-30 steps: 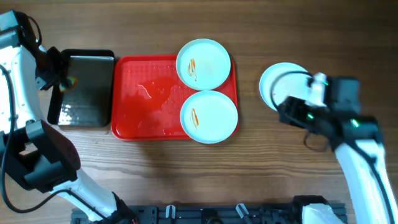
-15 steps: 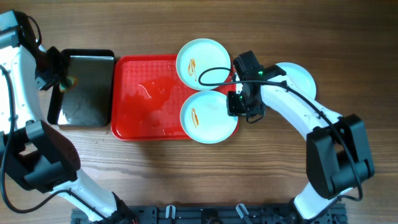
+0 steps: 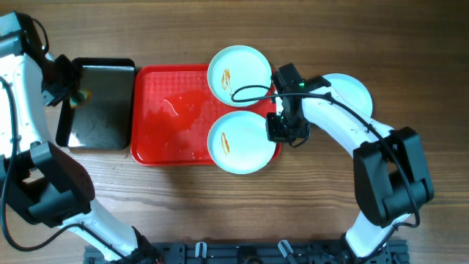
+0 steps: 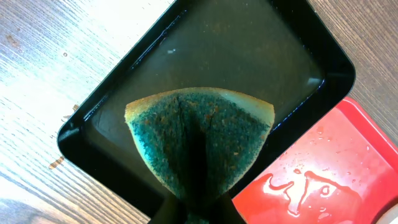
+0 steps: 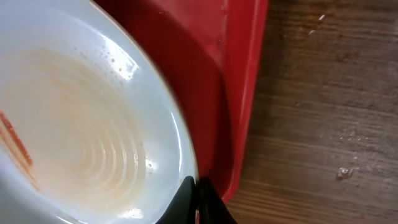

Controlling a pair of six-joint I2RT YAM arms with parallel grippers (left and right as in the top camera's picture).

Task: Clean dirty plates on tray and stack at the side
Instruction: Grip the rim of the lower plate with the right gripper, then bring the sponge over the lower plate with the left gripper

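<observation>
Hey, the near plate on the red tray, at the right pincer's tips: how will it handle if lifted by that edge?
Probably stiff: the plate looks hard and glazed. Likely slippery, since droplets bead near its rim and the red tray glistens wet. Pinched by the right pincer at one edge, it may tilt.

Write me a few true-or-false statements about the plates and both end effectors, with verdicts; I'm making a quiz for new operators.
1. Two plates, the farther plate and the nearer plate, lie on the red tray. True.
2. The left end effector holds a sponge over the black tray. True.
3. The third plate sits on the black tray. False: it lies on the table, right of the red tray.
4. The nearer plate is spotless. False: it bears an orange smear.
5. The right end effector is at the nearer plate's rim. True.
</observation>
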